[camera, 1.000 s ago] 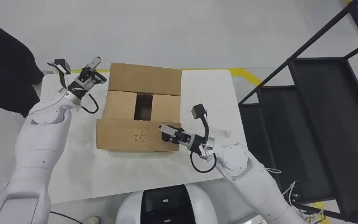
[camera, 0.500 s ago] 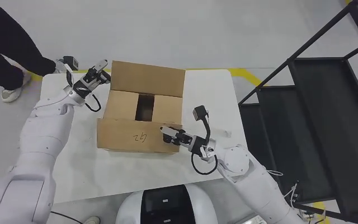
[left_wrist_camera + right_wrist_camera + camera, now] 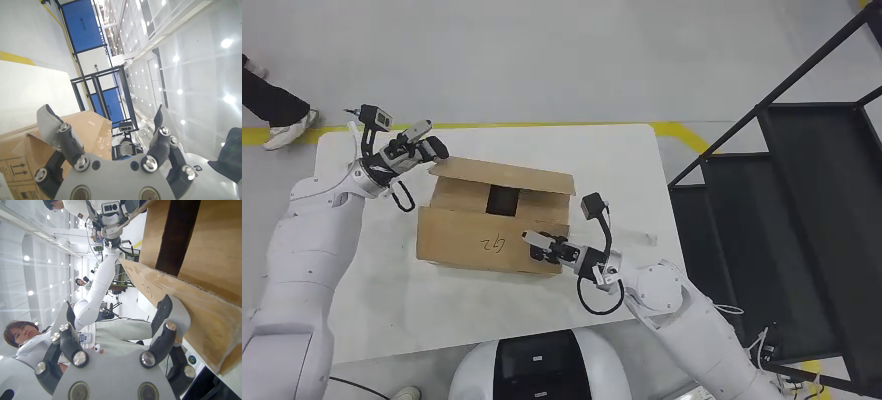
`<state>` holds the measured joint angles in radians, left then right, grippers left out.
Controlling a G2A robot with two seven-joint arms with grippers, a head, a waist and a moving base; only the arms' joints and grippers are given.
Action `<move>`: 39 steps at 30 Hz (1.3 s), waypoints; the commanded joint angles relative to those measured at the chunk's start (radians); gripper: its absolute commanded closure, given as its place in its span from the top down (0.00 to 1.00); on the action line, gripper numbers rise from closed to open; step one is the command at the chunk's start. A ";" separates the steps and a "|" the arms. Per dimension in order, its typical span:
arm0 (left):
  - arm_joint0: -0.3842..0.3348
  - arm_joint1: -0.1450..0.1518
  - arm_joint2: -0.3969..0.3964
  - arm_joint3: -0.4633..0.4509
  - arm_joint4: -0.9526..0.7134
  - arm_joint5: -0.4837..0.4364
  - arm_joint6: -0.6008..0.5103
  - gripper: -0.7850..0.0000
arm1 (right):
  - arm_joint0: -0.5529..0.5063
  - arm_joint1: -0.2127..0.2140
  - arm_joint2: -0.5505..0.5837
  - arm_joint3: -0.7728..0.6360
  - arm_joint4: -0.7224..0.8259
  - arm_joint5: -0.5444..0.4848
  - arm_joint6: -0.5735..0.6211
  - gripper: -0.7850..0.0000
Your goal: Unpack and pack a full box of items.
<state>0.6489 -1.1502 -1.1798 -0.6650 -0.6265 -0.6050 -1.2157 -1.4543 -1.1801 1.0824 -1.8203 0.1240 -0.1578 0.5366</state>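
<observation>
Overhead, box flaps part-closed; wrist views: L gripper & R gripper fingers apart.

The surface and the box are looked down on from above in the top view. The left wrist view is taken close behind the left end effector and is tilted up toward the ceiling. The right wrist view is taken close behind the right end effector and is faced across the box toward the left arm. The box is shared by all three.
</observation>
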 commanded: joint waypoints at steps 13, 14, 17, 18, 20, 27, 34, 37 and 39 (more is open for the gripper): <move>0.059 0.048 0.010 -0.145 0.048 0.114 -0.113 1.00 | 0.010 -0.002 0.008 0.008 -0.131 0.054 -0.109 1.00; 0.060 0.050 0.012 -0.150 0.047 0.128 -0.128 1.00 | 0.008 -0.003 0.007 0.007 -0.124 0.063 -0.119 1.00; 0.053 0.059 0.022 -0.164 0.090 0.161 -0.161 1.00 | 0.009 -0.004 0.010 0.007 -0.131 0.089 -0.137 1.00; 0.052 0.061 0.025 -0.166 0.099 0.177 -0.176 1.00 | 0.007 -0.004 0.012 0.008 -0.131 0.097 -0.144 1.00; 0.048 0.067 0.027 -0.172 0.120 0.189 -0.189 1.00 | 0.006 -0.005 0.016 0.012 -0.135 0.106 -0.152 1.00; 0.071 0.088 0.001 -0.227 0.090 0.239 -0.239 1.00 | 0.010 -0.006 0.019 0.014 -0.143 0.109 -0.155 1.00; 0.126 0.117 -0.025 -0.300 0.161 0.283 -0.280 1.00 | 0.024 -0.010 0.013 0.030 -0.157 0.116 -0.158 1.00; 0.134 0.124 -0.032 -0.311 0.194 0.290 -0.260 1.00 | 0.033 -0.012 0.012 0.039 -0.160 0.121 -0.158 1.00; 0.138 0.128 -0.039 -0.318 0.210 0.293 -0.241 1.00 | 0.038 -0.013 0.013 0.041 -0.158 0.123 -0.160 1.00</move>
<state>0.7854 -1.0236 -1.2161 -0.9803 -0.4241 -0.3134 -1.4658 -1.4181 -1.1923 1.0948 -1.7798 -0.0359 -0.0352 0.3775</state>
